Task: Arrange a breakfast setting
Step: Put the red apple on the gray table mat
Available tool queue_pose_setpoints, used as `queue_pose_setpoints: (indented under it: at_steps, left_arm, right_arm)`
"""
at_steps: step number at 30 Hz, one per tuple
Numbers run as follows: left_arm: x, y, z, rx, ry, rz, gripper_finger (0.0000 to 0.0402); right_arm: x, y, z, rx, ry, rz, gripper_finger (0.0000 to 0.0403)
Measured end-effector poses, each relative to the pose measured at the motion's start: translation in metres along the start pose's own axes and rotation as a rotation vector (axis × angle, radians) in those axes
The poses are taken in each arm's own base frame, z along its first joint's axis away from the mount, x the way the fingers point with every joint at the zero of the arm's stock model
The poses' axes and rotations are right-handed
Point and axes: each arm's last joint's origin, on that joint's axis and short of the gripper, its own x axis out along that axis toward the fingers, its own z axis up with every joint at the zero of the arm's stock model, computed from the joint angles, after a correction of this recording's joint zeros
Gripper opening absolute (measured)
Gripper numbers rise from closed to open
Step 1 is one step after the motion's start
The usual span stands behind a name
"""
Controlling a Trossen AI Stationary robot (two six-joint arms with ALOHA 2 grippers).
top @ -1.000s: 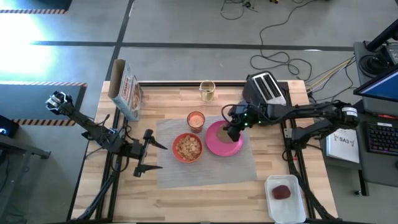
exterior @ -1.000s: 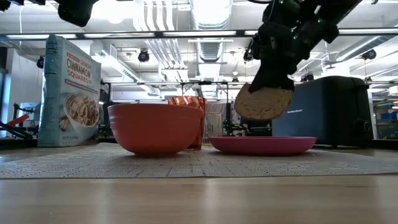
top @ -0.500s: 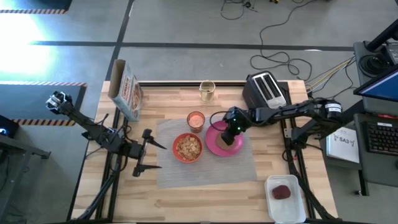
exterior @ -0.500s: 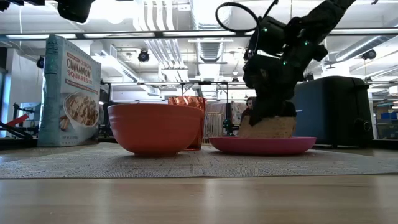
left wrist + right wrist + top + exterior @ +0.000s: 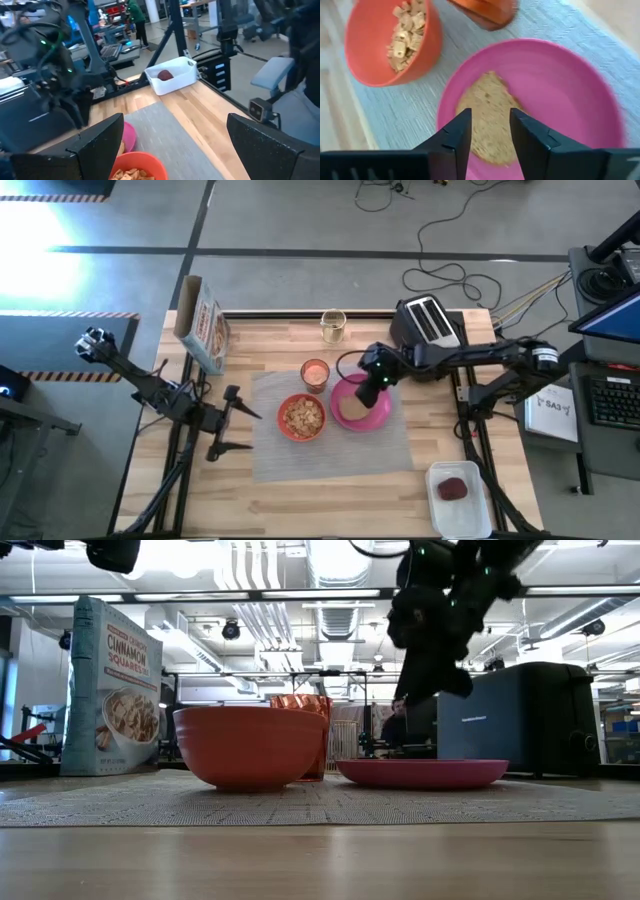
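Note:
The brown toast slice (image 5: 489, 116) lies flat on the round pink plate (image 5: 384, 410), which sits on the grey woven placemat (image 5: 330, 455). My right gripper (image 5: 490, 137) hovers open just above the toast, clear of it, and also shows in the high view (image 5: 366, 392). The red-orange bowl (image 5: 301, 418) of cereal and the small orange cup (image 5: 315, 372) stand on the mat left of the plate. The small dark-red item (image 5: 453, 489) lies in a white tray. My left gripper (image 5: 247, 430) waits open at the mat's left edge. No spoon shows.
A cereal box (image 5: 203, 332) stands at the far left. A glass jar (image 5: 333, 326) and a black toaster (image 5: 428, 322) stand at the far edge. The white tray (image 5: 462, 505) sits at the near right corner. Bare mat lies near of the plate.
My right gripper has carried the toast down onto the pink plate, stood it there on its edge, let it go and risen a little. The toast has fallen from upright to lying flat on the plate.

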Motion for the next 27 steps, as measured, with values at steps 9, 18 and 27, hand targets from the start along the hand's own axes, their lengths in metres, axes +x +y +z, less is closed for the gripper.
queue_pose_setpoints:
  at_steps: [9,18,27]
  left_arm:
    - [-0.004,-0.001,-0.001,0.006,0.000,-0.072,0.0336]
    - [-0.008,0.000,-0.002,0.009,0.010,-0.087,0.0336]
    - [-0.009,0.000,-0.003,0.008,0.018,-0.085,0.0336]
  right_arm:
    - [-0.043,0.020,0.007,0.105,0.187,-0.163,0.0133]
    - [-0.054,0.039,-0.034,0.276,0.442,-0.351,0.0152]
    - [-0.061,0.085,-0.076,0.230,0.569,-0.314,0.0174]
